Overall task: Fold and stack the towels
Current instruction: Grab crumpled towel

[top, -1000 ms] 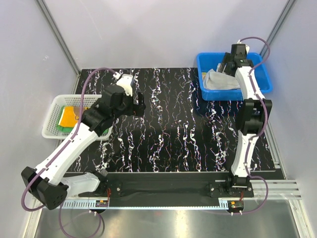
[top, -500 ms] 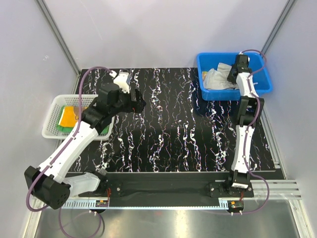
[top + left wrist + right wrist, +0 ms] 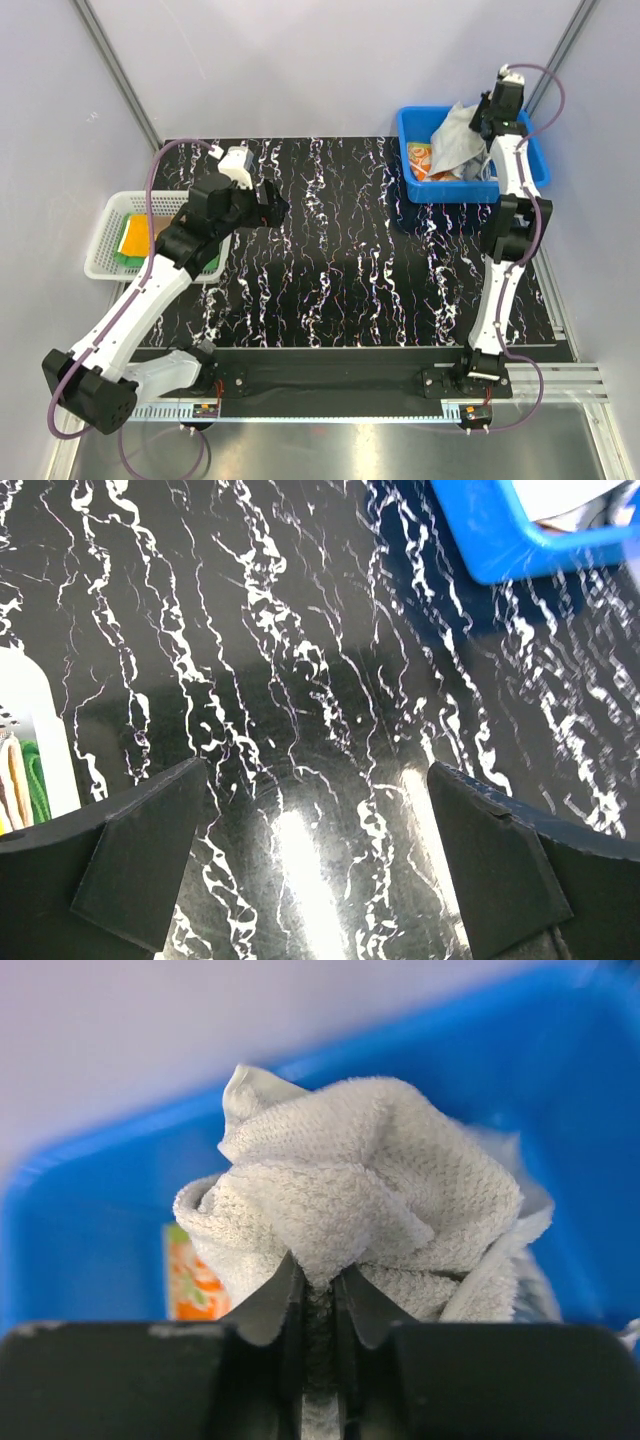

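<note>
White terry fabric fills the right wrist view: the white towel (image 3: 350, 1200) is pinched between the 2 closed fingers of the right gripper (image 3: 318, 1280), with the cloth bunched into folds above the fingertips. In the top view the right gripper (image 3: 487, 120) holds the white towel (image 3: 455, 140) raised above the blue bin (image 3: 470, 182), and the cloth hangs down with its lower end inside the bin. An orange-patterned towel (image 3: 422, 160) lies on the bin floor at the left side of the blue bin (image 3: 90, 1230); the right wrist view shows the same orange-patterned towel (image 3: 190, 1280) below and left of the lifted cloth. The left gripper (image 3: 275, 205) hovers over the black marbled table (image 3: 330, 260), well apart from the bin on its right. Its fingers are spread wide with nothing between them, as the left wrist view confirms at the left gripper (image 3: 315, 775). A white basket (image 3: 100, 240) stands far left of the bin, at the table edge. It contains 1 orange-yellow towel (image 3: 138, 235) and 1 green towel (image 3: 122, 257). The left wrist view shows an edge of the white basket (image 3: 30, 730) and of the green towel (image 3: 35, 780).
</note>
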`<state>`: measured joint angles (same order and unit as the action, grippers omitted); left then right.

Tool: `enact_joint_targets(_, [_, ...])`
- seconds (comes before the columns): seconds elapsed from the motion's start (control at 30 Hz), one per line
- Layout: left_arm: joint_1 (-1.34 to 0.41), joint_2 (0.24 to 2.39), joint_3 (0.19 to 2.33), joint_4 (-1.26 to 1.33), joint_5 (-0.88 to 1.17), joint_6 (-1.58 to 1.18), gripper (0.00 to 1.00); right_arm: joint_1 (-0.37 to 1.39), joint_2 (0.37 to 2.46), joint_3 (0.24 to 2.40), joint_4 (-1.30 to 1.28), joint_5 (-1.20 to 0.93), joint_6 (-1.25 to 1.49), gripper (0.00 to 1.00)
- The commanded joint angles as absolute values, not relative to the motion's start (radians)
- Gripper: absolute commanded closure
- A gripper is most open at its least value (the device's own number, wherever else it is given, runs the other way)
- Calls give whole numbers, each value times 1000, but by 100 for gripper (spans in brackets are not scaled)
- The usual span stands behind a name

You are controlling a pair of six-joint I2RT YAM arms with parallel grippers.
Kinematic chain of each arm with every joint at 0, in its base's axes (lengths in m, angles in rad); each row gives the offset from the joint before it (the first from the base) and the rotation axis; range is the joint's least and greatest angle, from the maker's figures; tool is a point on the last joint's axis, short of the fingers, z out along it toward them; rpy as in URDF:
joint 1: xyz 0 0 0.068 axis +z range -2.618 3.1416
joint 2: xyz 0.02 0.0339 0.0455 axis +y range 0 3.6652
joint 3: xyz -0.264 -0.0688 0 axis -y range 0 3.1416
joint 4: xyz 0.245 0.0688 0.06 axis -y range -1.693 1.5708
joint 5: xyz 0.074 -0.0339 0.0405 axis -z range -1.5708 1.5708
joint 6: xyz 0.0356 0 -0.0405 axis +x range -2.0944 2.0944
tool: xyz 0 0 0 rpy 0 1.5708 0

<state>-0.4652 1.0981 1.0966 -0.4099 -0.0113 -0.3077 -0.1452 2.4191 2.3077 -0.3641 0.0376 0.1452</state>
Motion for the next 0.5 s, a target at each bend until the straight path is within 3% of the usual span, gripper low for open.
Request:
enact_joint_targets(0.0, [-453,1078,1097,-328,-6,-336,1,-149,2235,2313,-250,2,124,81])
enact_joint_targets(0.1, [-453,1068,1098,-337,20,-325,1,-150,2192,2286,-275,2,100,77])
enact_joint_targets(0.2, [-451,1054,1088,-328,26,-327,1,-150,2154,2241,-281,-35,72,91])
enact_joint_targets(0.27, [-451,1049,1086,-325,32,-325,1,-150,2129,2218,-275,-78,72,84])
enact_joint_targets(0.3, [-451,1048,1085,-325,37,-327,1,-150,2126,2212,-284,-93,69,72])
enact_joint_targets(0.37, [-451,1049,1086,-328,41,-327,1,-150,2132,2223,-314,-100,71,70])
enact_joint_targets(0.4, [-451,1049,1086,-328,47,-325,1,-149,2135,2227,-321,-97,71,71])
enact_joint_targets(0.47, [-451,1048,1086,-330,46,-327,1,-149,2140,2217,-324,-104,69,84])
